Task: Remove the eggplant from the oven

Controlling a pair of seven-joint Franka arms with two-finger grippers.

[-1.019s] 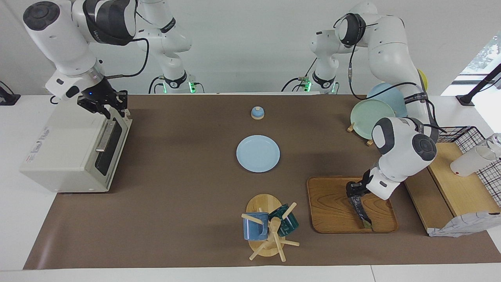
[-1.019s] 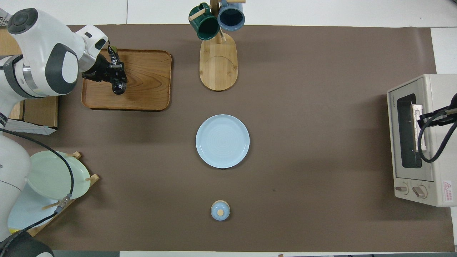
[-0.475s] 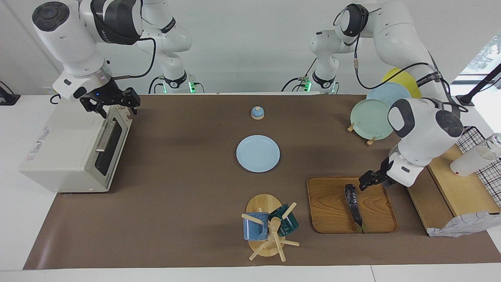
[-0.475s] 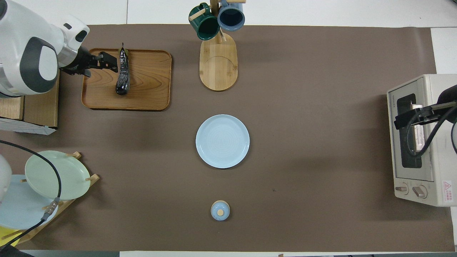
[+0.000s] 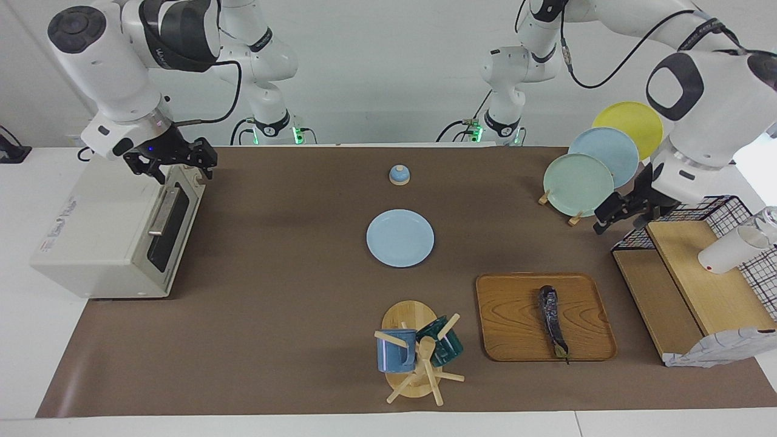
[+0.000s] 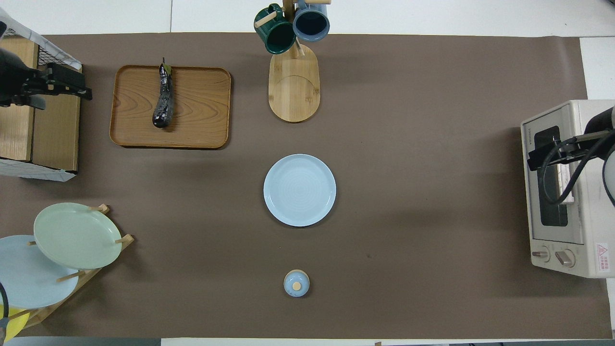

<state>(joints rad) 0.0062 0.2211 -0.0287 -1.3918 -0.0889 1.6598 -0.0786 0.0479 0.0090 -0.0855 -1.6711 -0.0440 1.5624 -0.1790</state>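
Brown-papered table. Near the robots: cream oven (image 5: 115, 233) shut, right gripper (image 5: 176, 159) above it, fingers apart. Left gripper (image 5: 625, 212) empty, spread, over shelf edge. Farther off: eggplant (image 5: 551, 319) on wooden tray (image 5: 510, 315). Likely light, firm, slick-skinned; best pinched mid-body.

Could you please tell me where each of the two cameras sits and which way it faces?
Facing view: high across the table, facing the robots; both arms and bases show at the top, the right gripper over the oven, the left gripper up beside the plate rack.
Overhead view: high above the robots' end, looking steeply down and forward; only the grippers and bits of arm show at the side edges.
Shared: the eggplant on the wooden tray, the blue plate, the mug stand, half a turn apart.
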